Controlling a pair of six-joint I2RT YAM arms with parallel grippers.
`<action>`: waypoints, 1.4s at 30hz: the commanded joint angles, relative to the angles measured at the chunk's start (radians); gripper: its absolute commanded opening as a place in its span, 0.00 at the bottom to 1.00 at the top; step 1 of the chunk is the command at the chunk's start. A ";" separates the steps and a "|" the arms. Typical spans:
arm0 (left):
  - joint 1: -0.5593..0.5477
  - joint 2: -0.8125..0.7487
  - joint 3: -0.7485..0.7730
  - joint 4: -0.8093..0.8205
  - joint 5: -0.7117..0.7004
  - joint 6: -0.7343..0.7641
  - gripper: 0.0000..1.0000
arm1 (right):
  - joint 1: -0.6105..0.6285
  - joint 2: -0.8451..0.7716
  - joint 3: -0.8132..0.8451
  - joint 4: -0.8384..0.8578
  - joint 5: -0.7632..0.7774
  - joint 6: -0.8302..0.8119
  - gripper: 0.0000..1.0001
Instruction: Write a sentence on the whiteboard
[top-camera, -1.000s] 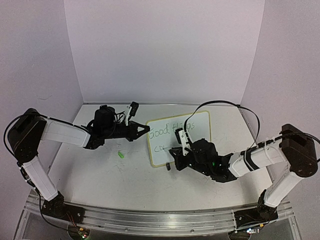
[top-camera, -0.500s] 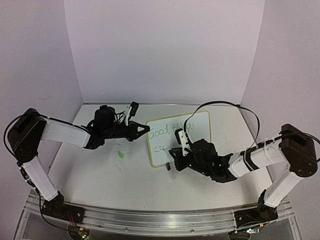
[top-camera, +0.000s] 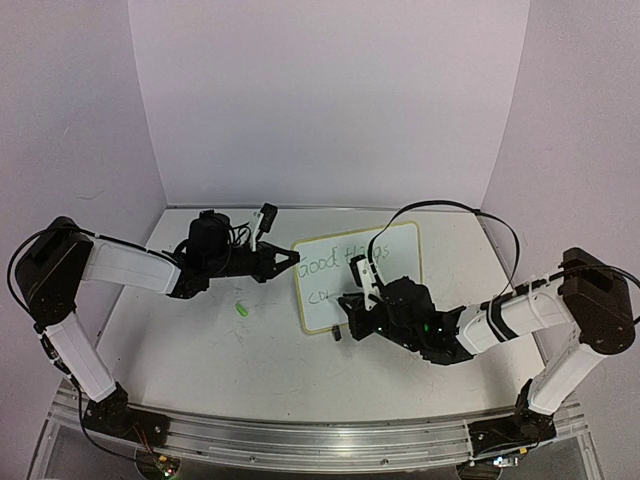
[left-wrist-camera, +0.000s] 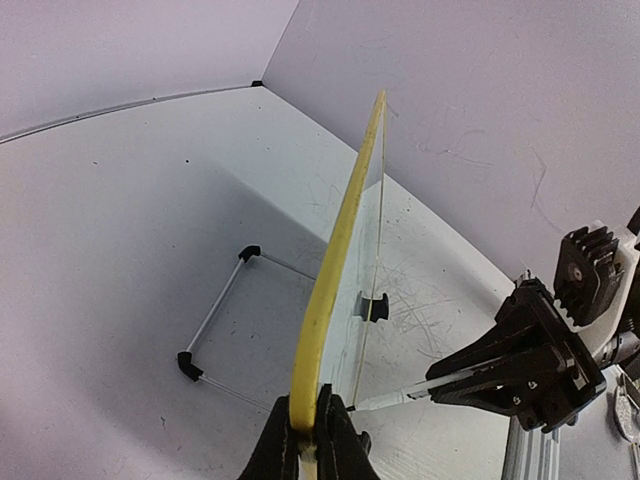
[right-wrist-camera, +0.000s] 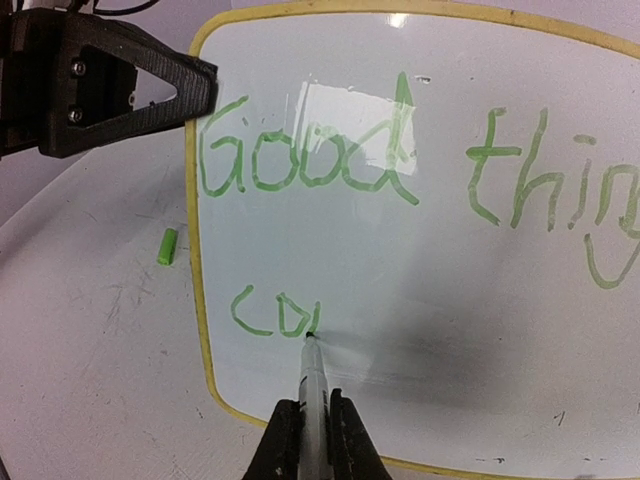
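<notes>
my left tool (left-wrist-camera: 308, 425) is pinched on the yellow left rim of the whiteboard (top-camera: 405, 262), which stands propped up on the surface (top-camera: 220, 350) between my two arms, a wire stand with black feet behind it. my right tool (right-wrist-camera: 305, 432) is clamped on a thin marker (right-wrist-camera: 311, 375), tip touching the board at the end of the second line. the sentence (right-wrist-camera: 300, 172) is green: "good thin.." shows on top in the right wrist view, the rest cut off, and just "co" plus a stroke below. a small green cap (top-camera: 242, 310) lies on the surface left of the board, apart from it.
</notes>
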 joint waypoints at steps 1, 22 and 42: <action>0.004 -0.025 0.024 -0.025 -0.054 0.062 0.00 | -0.006 -0.011 0.042 0.037 0.073 -0.017 0.00; 0.004 -0.019 0.034 -0.025 -0.050 0.062 0.00 | -0.011 -0.039 0.027 0.048 0.129 -0.020 0.00; 0.003 -0.014 0.035 -0.027 -0.050 0.064 0.00 | -0.008 -0.024 0.007 -0.041 0.085 0.043 0.00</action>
